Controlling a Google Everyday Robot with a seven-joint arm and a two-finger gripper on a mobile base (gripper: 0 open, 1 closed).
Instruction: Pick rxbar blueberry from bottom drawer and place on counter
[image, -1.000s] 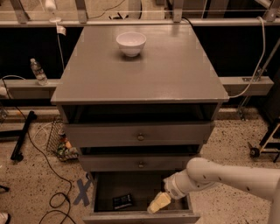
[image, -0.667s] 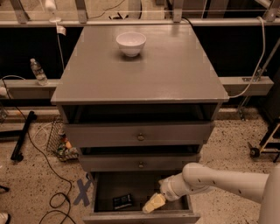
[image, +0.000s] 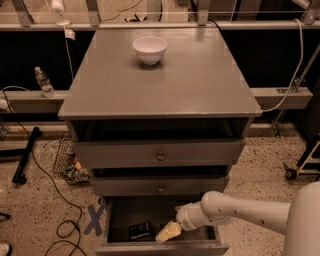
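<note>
The bottom drawer (image: 162, 247) is pulled out at the foot of the grey cabinet. In its dark interior, left of centre, the rxbar blueberry (image: 140, 230) lies flat as a small dark wrapper with pale lettering. My gripper (image: 167, 233) reaches in from the right on a white arm. Its cream-coloured fingers hang low over the drawer, just right of the bar and apart from it. Nothing is held. The counter (image: 200, 85) spreads above as a glossy grey top.
A white bowl (image: 150, 49) stands near the back of the counter. Two shallower knobbed drawers (image: 160, 156) above the bottom one are slightly open. Cables, a wire basket (image: 67, 162) and a blue tape cross (image: 95, 220) lie on the floor at left. A water bottle (image: 43, 81) stands on the left ledge.
My gripper has moved left across the bottom drawer, closer to the bar. The bar and the bowl have not moved.
</note>
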